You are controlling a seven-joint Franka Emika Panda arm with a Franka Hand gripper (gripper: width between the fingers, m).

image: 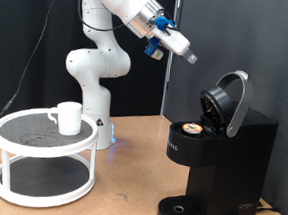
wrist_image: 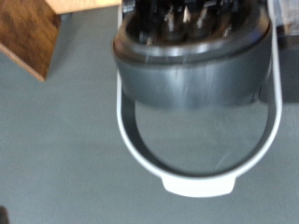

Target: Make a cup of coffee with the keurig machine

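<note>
The brown wooden tabletop [image: 128, 177] carries the black keurig machine [image: 219, 169] at the exterior view's right and a white 2-tier round stand [image: 45, 160] at its left, well apart.

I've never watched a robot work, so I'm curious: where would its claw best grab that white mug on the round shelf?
Probably the cup's rim wall, coming straight down from above: it stands upright with an open top on the white stand, nothing over it. The gripper hangs high, beside the keurig machine's raised lid.
</note>
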